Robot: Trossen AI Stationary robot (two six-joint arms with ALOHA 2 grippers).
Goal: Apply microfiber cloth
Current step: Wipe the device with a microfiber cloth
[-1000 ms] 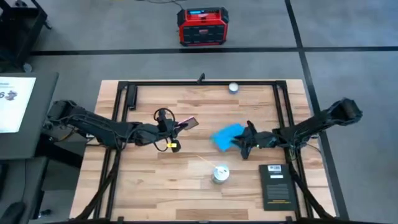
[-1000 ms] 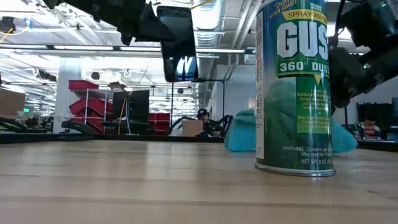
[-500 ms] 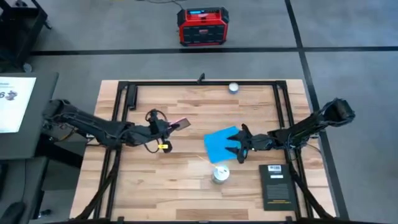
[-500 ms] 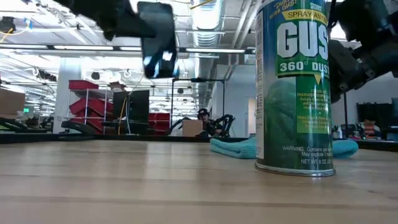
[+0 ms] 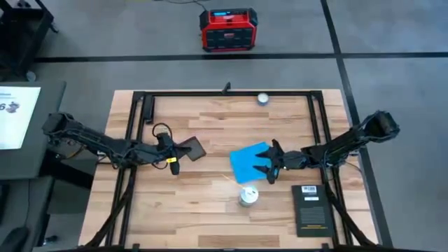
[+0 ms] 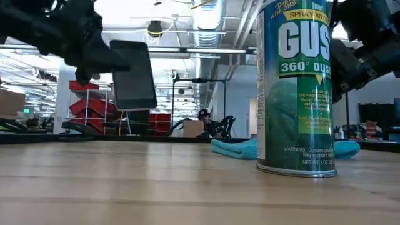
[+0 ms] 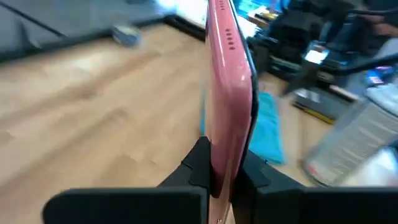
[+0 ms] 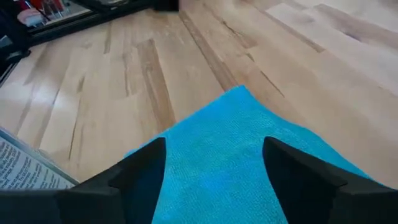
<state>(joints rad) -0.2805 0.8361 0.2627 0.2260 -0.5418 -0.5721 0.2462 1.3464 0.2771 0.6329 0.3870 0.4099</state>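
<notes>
Cloth [image 5: 248, 162] lies flat mid-table, just beyond the can [image 5: 248, 196]. Right gripper [image 5: 263, 165] hovers over it, fingers apart, holding nothing. Left gripper [image 5: 170, 148], far left, clamps the phone [image 5: 192, 148] upright. Risk: a weak pinch could tip the phone. The cloth's tag isn't visible.
</notes>
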